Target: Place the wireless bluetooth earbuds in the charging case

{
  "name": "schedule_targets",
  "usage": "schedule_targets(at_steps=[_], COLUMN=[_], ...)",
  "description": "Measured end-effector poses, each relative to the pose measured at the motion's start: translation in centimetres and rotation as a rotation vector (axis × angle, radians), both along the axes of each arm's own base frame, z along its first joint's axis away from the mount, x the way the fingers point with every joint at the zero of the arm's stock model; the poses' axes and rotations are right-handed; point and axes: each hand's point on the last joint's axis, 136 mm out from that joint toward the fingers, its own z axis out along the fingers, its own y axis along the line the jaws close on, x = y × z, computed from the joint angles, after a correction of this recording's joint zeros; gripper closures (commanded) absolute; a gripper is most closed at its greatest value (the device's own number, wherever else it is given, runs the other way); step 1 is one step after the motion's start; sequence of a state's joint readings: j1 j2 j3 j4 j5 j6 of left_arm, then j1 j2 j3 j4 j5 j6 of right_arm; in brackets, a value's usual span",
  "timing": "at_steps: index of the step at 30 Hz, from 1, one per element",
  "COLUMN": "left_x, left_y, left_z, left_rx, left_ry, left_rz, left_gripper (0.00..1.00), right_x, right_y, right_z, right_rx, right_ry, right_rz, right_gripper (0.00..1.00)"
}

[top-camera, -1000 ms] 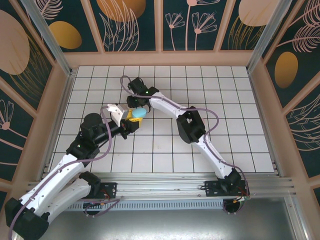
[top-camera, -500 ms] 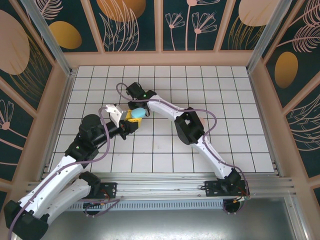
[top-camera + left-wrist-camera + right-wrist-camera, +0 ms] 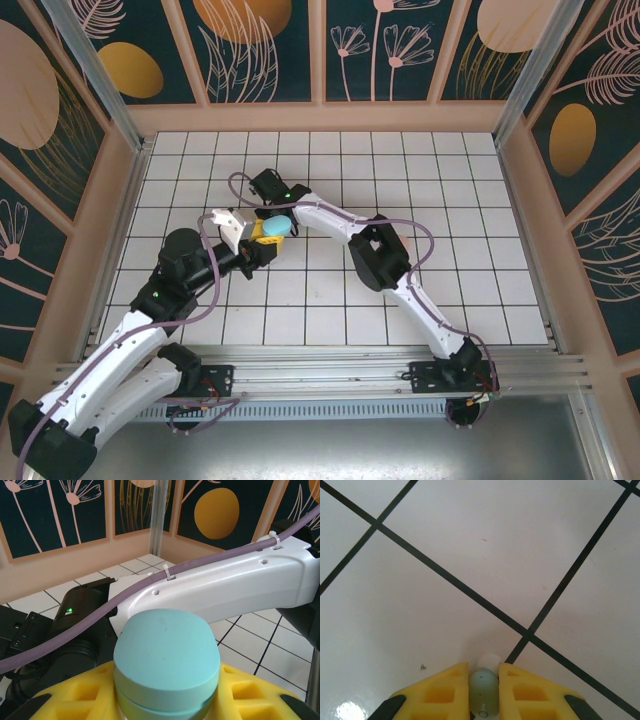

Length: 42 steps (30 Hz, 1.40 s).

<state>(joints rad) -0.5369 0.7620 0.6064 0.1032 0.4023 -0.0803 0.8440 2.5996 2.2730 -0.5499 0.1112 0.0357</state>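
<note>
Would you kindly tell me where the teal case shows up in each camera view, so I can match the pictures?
Top external: the teal case sits left of centre, in the left gripper.
Left wrist: bottom centre, large, between yellow fingers.
Right wrist: a teal earbud in the right gripper, over the tiles.
Shared landmark: the white tiled floor with dark lines.

1. Left arm (image 3: 125,345): white shells, black joints, black base plate (image 3: 205,382) on the rail (image 3: 330,372).
2. Right arm (image 3: 420,300): same white links; black motor block (image 3: 378,258) farther from the rail.
3. Purple cable (image 3: 150,583) along each link, tied with white zip ties (image 3: 167,571).
4. Green light (image 3: 68,611) on a black joint, far from the rail.
5. Fingers (image 3: 440,690): yellow, with moulded pockets and black corners.
</note>
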Motion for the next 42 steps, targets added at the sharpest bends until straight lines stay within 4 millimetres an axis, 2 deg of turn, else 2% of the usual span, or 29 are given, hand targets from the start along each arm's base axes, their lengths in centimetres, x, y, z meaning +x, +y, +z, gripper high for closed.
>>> schedule_targets(at_steps=[5,8,11,16,19,20,22,24,27,30,35,42], left_x=[0.1,0.2,0.4,0.9,1.5,1.6,2.0,2.3,2.8,2.9,2.9,2.9], left_y=[-0.1,-0.1,-0.2,-0.6,-0.9,-1.0,-1.3,-1.5,-1.8,-1.9,-1.9,-1.9], left_z=[-0.2,-0.4,-0.4,-0.6,-0.9,-1.0,-1.5,-2.0,-2.6,-2.7,-2.7,-2.5], left_rx=[0.002,0.004,-0.002,-0.01,-0.011,-0.01,-0.005,0.003,0.01,0.01,0.009,0.006], left_ry=[0.007,0.014,0.02,0.03,0.035,0.036,0.046,0.059,0.071,0.072,0.07,0.065], left_rz=[0.0,0.001,0.002,0.003,0.002,0.002,-0.002,-0.004,-0.005,-0.005,-0.007,-0.007], left_gripper=[1.0,1.0,1.0,1.0,1.0,1.0,1.0,1.0,1.0,1.0,1.0,1.0], right_x=[-0.8,-2.2,-4.2,-6.0,-7.8,-8.5,-10.1,-10.6,-10.7,-10.8,-10.9,-9.8], right_y=[-1.4,-4.1,-8.8,-17.9,-21.6,-22.2,-22.9,-23.0,-23.0,-23.1,-23.7,-24.2], right_z=[0.0,0.1,0.1,0.3,0.1,0.0,-0.4,-0.8,-0.8,-0.9,-0.2,4.2], right_rx=[0.013,0.034,0.042,0.026,0.0,-0.011,-0.039,-0.058,-0.069,-0.077,-0.105,-0.048], right_ry=[0.049,0.127,0.232,0.334,0.374,0.385,0.411,0.409,0.392,0.388,0.367,0.275], right_rz=[-0.016,-0.029,-0.052,-0.178,-0.23,-0.23,-0.216,-0.193,-0.165,-0.151,-0.159,-0.198], right_gripper=[0.92,0.92,0.92,0.92,0.92,0.92,0.92,0.91,0.71,0.64,0.63,0.69])
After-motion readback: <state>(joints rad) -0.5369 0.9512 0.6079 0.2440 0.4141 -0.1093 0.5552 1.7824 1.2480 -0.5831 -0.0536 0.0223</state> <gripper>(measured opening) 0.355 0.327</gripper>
